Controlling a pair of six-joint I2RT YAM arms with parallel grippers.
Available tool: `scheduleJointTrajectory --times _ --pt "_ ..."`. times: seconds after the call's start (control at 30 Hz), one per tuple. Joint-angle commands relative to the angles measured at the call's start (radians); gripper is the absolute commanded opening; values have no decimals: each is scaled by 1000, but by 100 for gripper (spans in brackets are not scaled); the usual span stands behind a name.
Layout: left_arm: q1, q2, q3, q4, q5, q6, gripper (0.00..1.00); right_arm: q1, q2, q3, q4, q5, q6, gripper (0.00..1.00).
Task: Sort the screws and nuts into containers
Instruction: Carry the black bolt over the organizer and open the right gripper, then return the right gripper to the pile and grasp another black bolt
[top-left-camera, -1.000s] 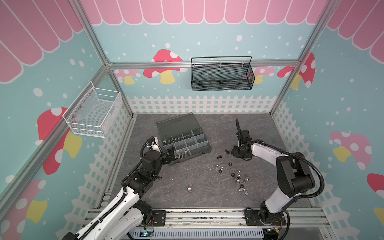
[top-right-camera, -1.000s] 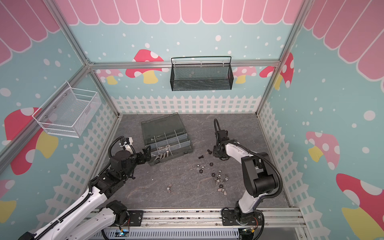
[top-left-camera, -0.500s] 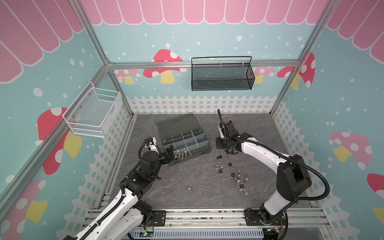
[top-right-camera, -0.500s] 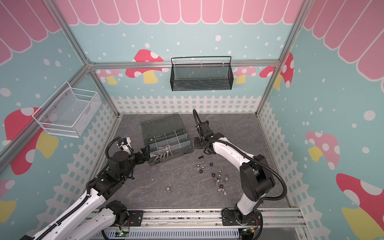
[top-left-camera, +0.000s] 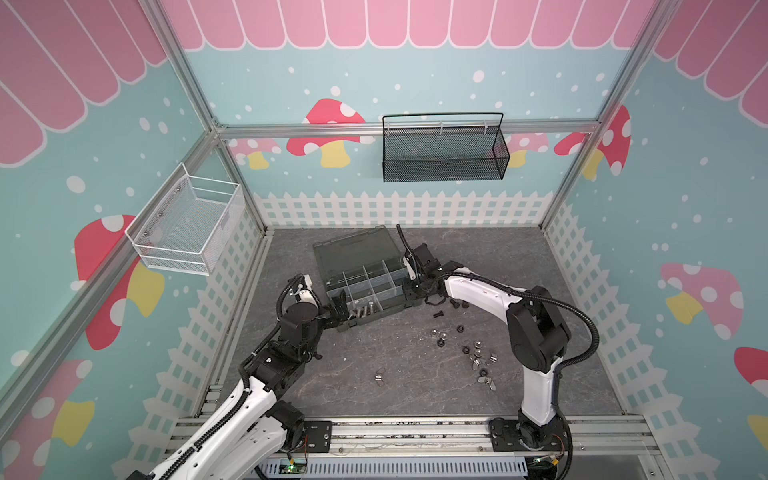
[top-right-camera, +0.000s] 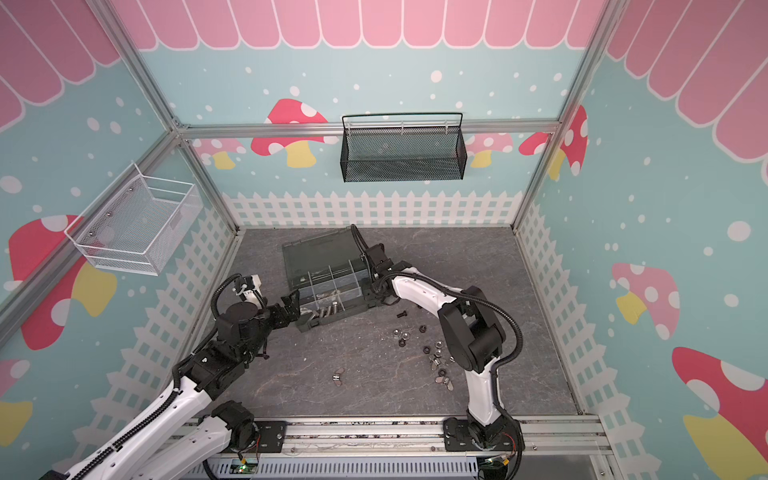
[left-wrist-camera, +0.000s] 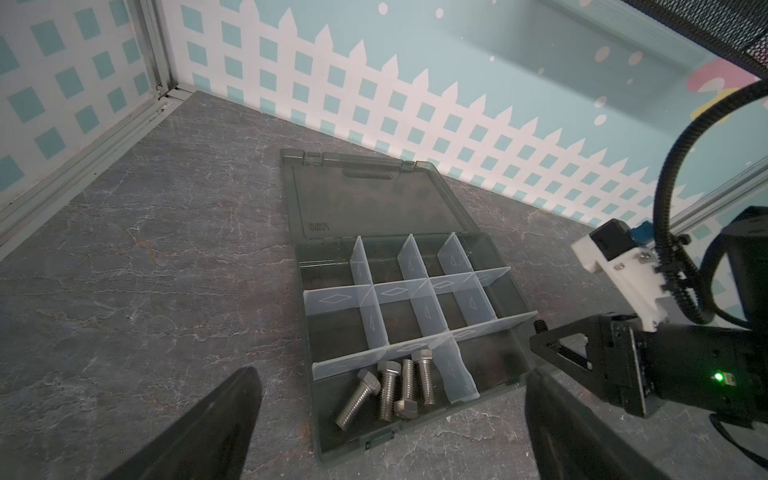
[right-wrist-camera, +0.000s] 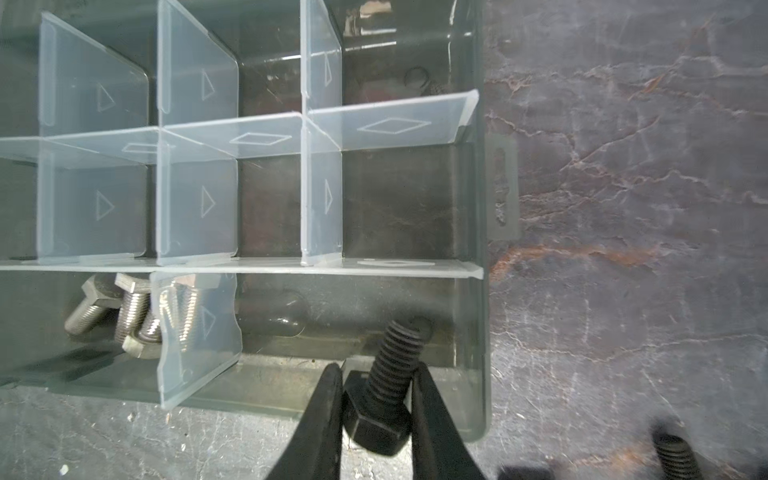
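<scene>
The right fingers (right-wrist-camera: 328, 399) pinch a black screw (right-wrist-camera: 392, 365), its tip over the box's (top-left-camera: 353, 249) 5 o'clock compartment (right-wrist-camera: 374, 303), its head seemingly above the wall. The left fingers (left-wrist-camera: 224, 419) gape wide at 7 o'clock. The arm should reach further in, then release low, apart from the silver screws (left-wrist-camera: 390, 390).

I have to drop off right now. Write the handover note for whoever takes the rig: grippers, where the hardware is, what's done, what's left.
Left gripper: open and empty, at the near corner of the organizer box.
Right gripper: shut on a black screw, at the front wall of the corner compartment beside the silver ones; not yet released.
Done: four silver screws lie together in one front compartment.
Left: loose black screws, nuts and wing nuts lie on the table, mostly near the right arm.
</scene>
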Motion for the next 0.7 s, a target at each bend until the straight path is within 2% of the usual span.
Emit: scheduleJointTrajectory --times 0.0,0.07,0.17,0.43,0.67 --pt "8 5 12 -16 -11 -17 99 6 27 30 -25 5 -10 0" --pt "8 8 12 -17 -11 -17 99 5 39 39 -26 9 -12 1" --pt "10 12 14 -17 -11 -15 99 5 56 54 -27 12 -16 8" --pt "11 -6 17 -37 -20 -12 99 5 55 73 -53 31 -19 37" --pt "11 -16 17 -47 -23 -12 99 5 -26 47 -63 77 -26 45"
